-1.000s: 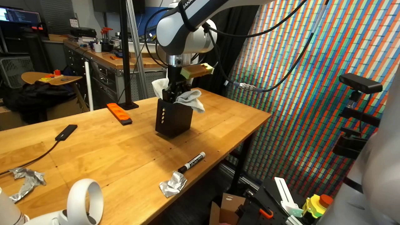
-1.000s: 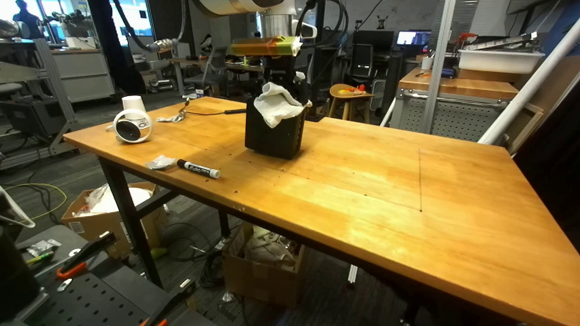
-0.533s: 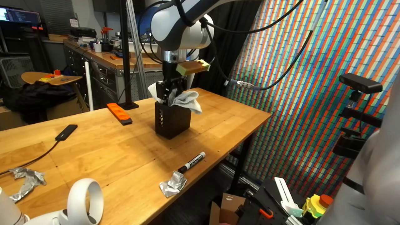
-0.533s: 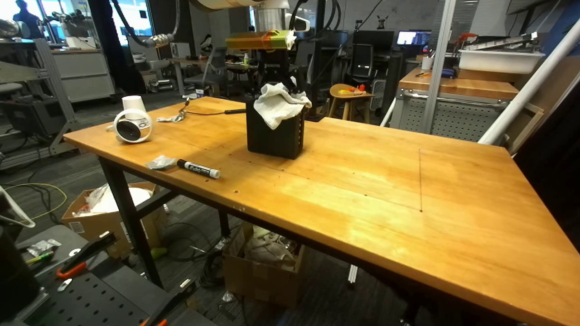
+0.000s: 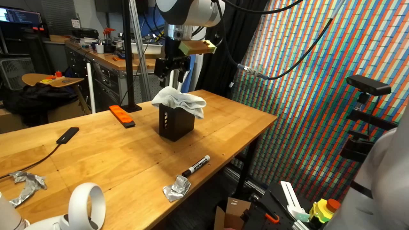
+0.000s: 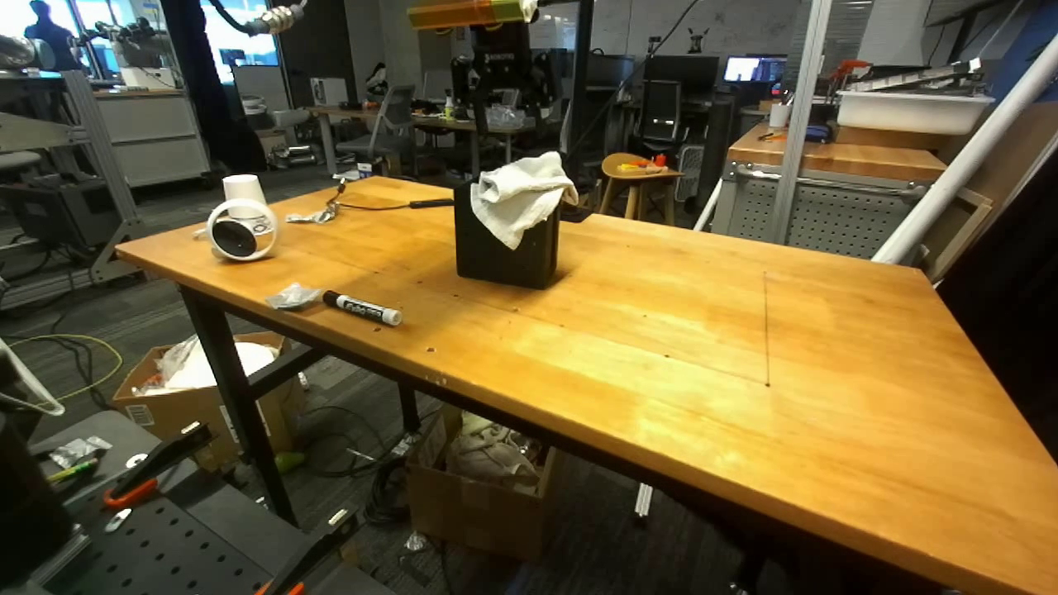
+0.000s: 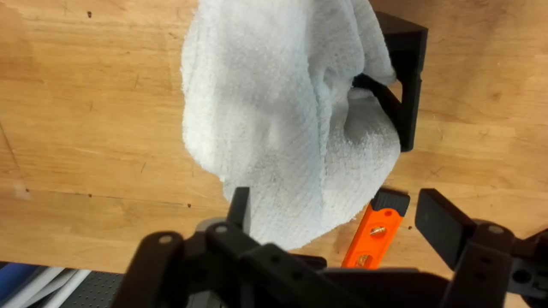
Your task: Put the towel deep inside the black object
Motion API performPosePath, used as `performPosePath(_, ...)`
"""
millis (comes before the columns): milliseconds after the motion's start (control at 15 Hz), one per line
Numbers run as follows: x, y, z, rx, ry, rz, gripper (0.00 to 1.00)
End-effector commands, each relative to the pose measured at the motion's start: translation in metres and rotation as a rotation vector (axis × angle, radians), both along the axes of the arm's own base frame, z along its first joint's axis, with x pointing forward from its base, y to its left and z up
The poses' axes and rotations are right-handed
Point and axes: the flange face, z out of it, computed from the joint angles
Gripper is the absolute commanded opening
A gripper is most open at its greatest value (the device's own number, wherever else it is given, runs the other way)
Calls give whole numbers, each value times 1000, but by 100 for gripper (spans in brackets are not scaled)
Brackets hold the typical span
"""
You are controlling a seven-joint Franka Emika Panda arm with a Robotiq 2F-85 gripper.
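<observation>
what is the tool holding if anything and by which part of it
Nothing. The tool is open above the towel, which drapes over the black box.

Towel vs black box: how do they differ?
Colour: the towel is whitish, the box black. Shape: the towel is creased cloth, the box straight-edged. Pose: the towel drapes over the box's top; the box stands on the table. Shared: the tool holds neither.
</observation>
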Motion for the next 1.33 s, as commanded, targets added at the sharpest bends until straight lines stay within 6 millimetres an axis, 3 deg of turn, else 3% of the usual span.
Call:
performPosePath(0,0,6,24,3,-46,-26,67)
performPosePath(467,1,6,13,-64,-26,2,12)
performPosePath(600,4,1,10,-118,-27,11,0)
performPosePath(800,7,-6,4,-164,-11,18,0)
performPosePath(1267,2,7,-33,-170,69,58,0)
